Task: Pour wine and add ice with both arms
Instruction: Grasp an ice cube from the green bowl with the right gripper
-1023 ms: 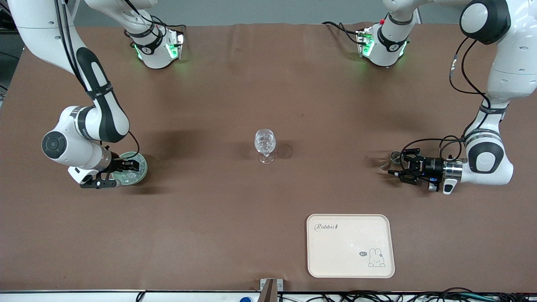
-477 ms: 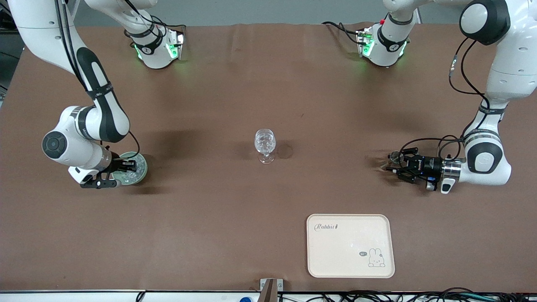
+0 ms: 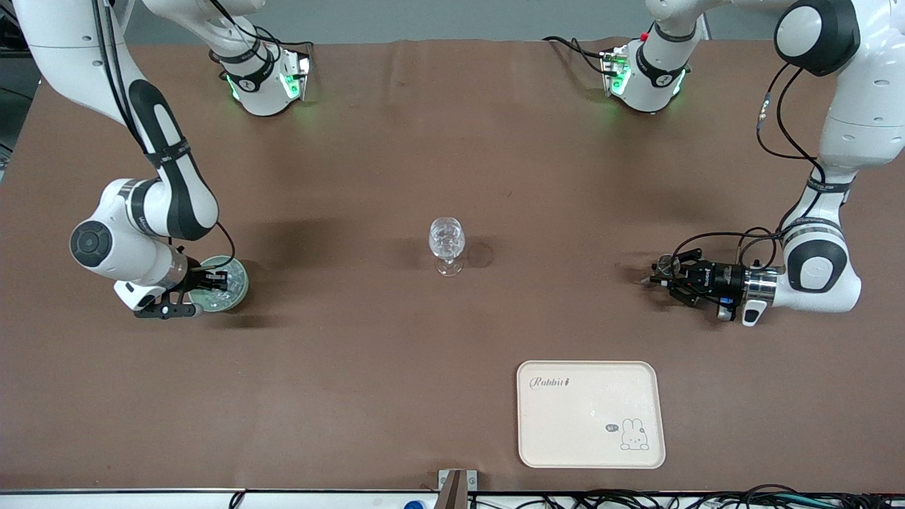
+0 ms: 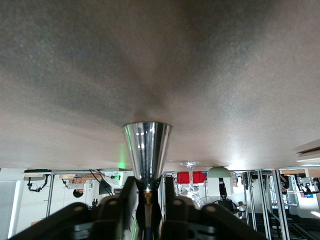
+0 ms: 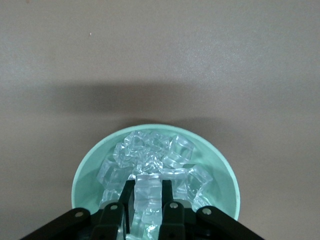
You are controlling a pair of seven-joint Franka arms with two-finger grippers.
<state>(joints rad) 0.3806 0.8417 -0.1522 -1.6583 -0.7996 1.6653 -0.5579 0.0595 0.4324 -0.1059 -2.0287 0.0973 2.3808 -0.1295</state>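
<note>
I am seeing the stemmed glass [image 3: 447, 244] standing mid-tabletop [image 3: 396, 141], with the right claw [image 5: 147, 197] sitting down in the green bowl [image 5: 220, 170] toward the right arm's end from that glass, its fingers closing on one lump of the ice [image 5: 150, 170] piled in the bowl. The left claw [image 4: 148, 192] is hanging low toward the left arm's end from the glass, gripping a shiny metal cone cup [image 4: 147, 150] by its narrow waist. The cream tray [image 3: 591, 413] is lying nearer the front camera than the glass.
</note>
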